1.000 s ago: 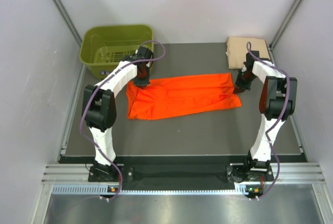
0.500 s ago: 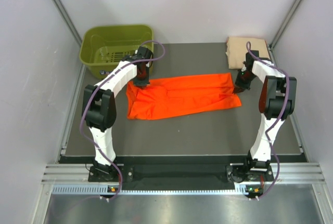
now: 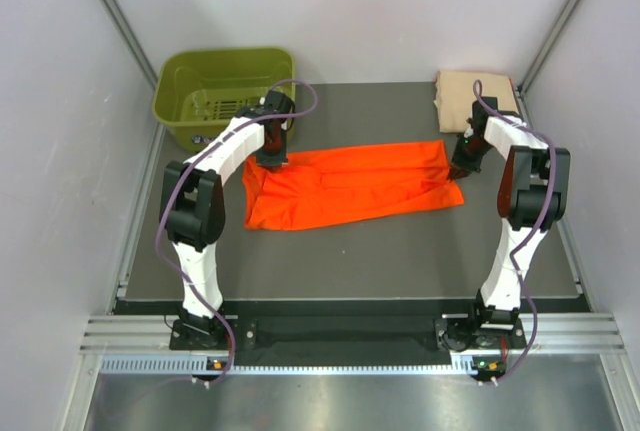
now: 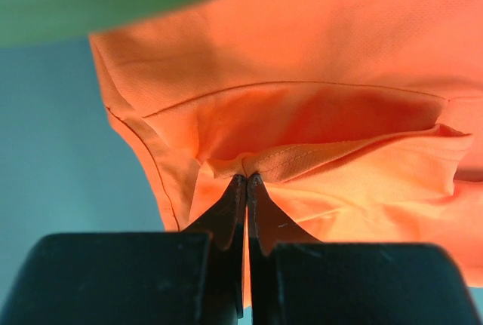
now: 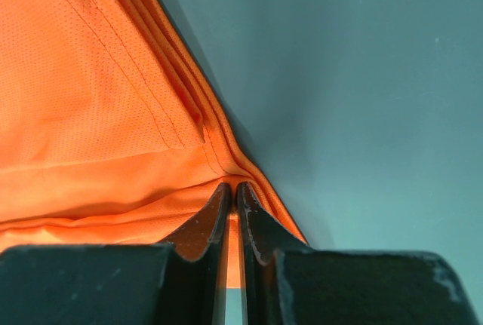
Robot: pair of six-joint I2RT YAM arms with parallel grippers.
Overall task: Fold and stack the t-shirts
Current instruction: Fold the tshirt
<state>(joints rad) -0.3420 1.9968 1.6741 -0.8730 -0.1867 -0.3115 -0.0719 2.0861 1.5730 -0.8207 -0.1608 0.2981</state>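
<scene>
Wrist views, unlike overhead, show left claw [image 4: 247, 180] and right claw [image 5: 232, 188] pinching orange shirt [image 3: 350, 183] edges.

An olive-green plastic basket [image 3: 180, 109] stands upright at the far left corner of the dark grey surface [image 3: 400, 251], its slotted floor showing, with pale walls [image 3: 350, 11] on three sides.
</scene>
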